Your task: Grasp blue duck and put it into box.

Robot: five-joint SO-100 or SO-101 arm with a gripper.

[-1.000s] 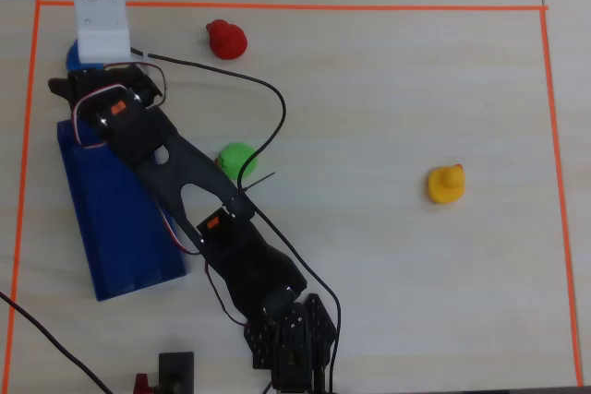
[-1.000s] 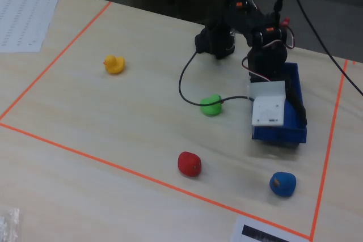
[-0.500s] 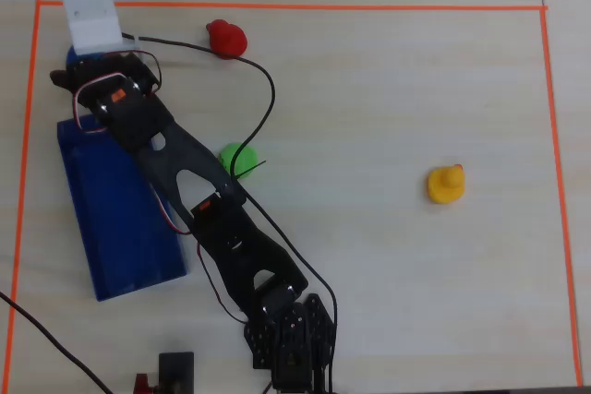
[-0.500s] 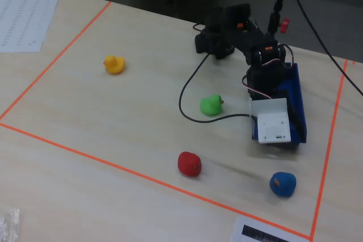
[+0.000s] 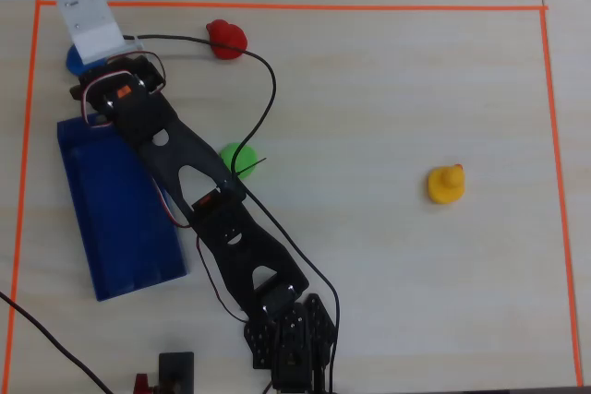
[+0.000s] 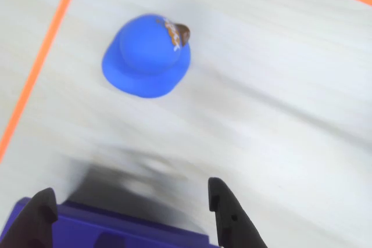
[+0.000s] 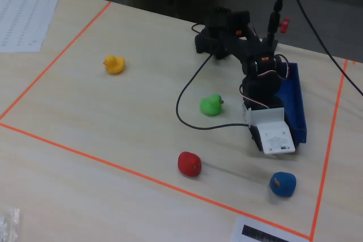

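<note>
Beyond box (image 6: 116, 233) edge, near orange tape corner, blue duck (image 6: 146, 55) seen resting on counter (image 6: 279, 85), not yet reached. Jaws spread wide, empty. Advance needed until duck is centred between fingertips (image 6: 224, 210), then descent, then closing.

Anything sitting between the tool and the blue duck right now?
No. In the wrist view, only bare light wooden tabletop separates the open tool from the small blue rubber duck.
</note>
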